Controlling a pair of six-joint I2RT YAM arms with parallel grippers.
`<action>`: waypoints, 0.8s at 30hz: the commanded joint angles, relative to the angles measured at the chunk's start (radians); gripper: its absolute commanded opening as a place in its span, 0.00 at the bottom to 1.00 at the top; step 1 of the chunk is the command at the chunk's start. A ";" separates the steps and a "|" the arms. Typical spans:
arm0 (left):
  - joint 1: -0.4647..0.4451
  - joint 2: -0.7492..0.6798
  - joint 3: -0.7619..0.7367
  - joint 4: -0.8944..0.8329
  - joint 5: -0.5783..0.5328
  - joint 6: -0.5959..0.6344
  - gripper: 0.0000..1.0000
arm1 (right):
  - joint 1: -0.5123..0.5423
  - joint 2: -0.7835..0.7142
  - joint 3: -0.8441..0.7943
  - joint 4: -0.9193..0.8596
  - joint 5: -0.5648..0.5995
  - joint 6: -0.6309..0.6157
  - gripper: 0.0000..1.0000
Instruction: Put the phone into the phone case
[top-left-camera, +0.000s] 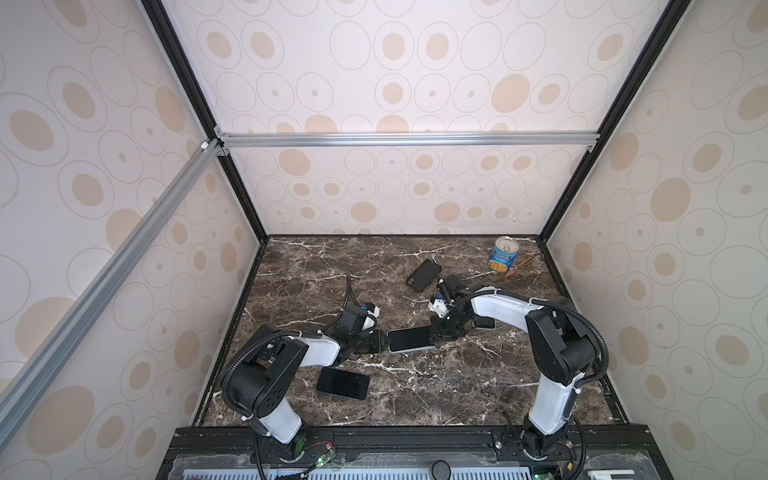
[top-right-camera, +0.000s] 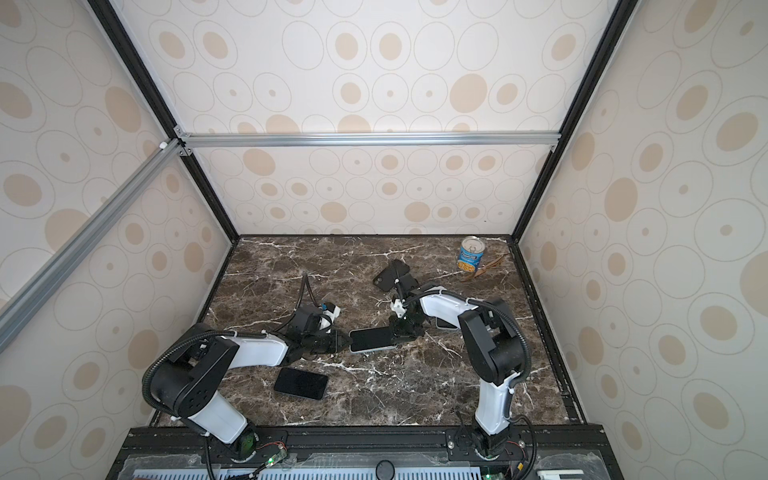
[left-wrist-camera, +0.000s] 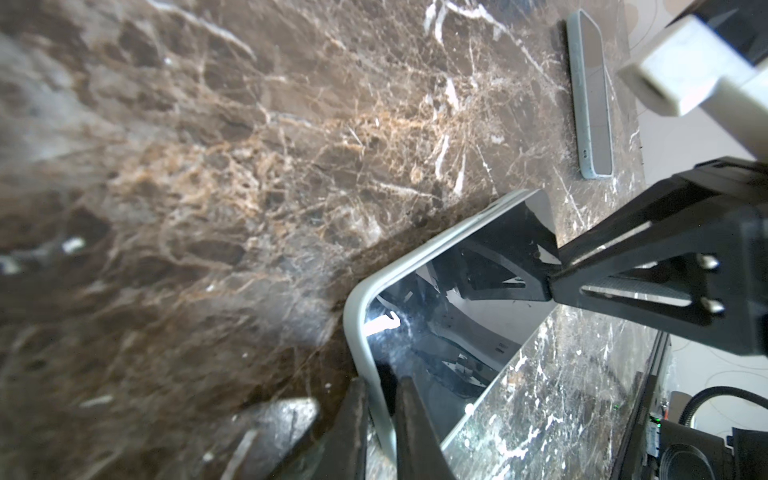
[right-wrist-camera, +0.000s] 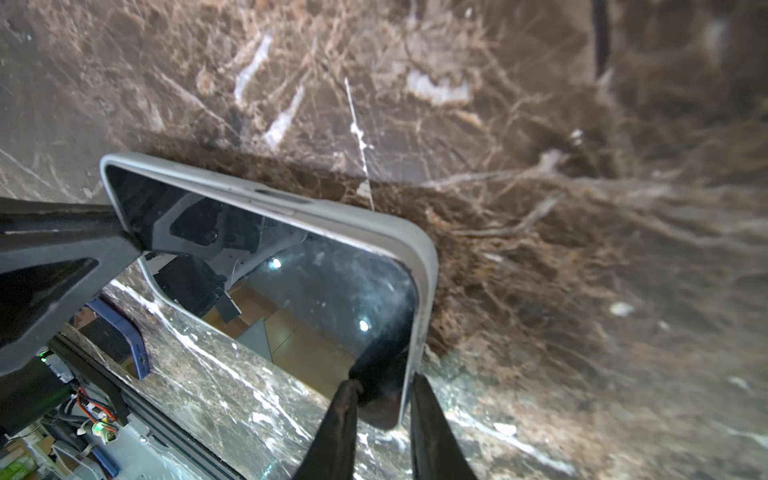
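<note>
The phone (top-left-camera: 409, 340) (top-right-camera: 371, 340), dark-screened with a pale rim, is at the middle of the surface (top-left-camera: 415, 399), lying lengthwise from left to right and gripped at both short ends. The left jaws, at the tip of the left arm (top-left-camera: 320, 351), are clenched on its left end. In the left wrist view one jaw lies on the glass and the other behind the back, with the phone's (left-wrist-camera: 415, 332) rim between them. The right jaws, on the right arm (top-left-camera: 494, 305), grasp the right end. In the right wrist view they straddle a corner of the phone (right-wrist-camera: 311, 291). A dark shadow runs along its far edge. Whether it hangs clear of the surface I cannot tell.

The phone case (top-left-camera: 423, 275) (top-right-camera: 388, 276), black, lies at the far centre, beyond the right arm's wrist and well apart from the phone. A second phone (top-left-camera: 343, 383), black with its screen up, lies at the near left, just beside the left arm. A third phone (top-left-camera: 485, 323) (left-wrist-camera: 592, 95), pale-rimmed, lies partly under the right arm. A can (top-left-camera: 505, 254) stands upright in the far right corner, with a brown strip (top-left-camera: 519, 268) just beside it.
</note>
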 joint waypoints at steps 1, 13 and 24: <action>-0.023 0.030 -0.037 -0.053 0.011 -0.026 0.15 | 0.018 0.042 -0.046 -0.002 -0.009 -0.017 0.20; -0.040 0.056 -0.027 -0.028 0.020 -0.038 0.16 | 0.044 0.078 -0.076 -0.001 0.018 -0.022 0.17; -0.051 0.072 -0.014 -0.045 0.008 -0.026 0.16 | 0.079 0.125 -0.090 -0.057 0.112 -0.038 0.13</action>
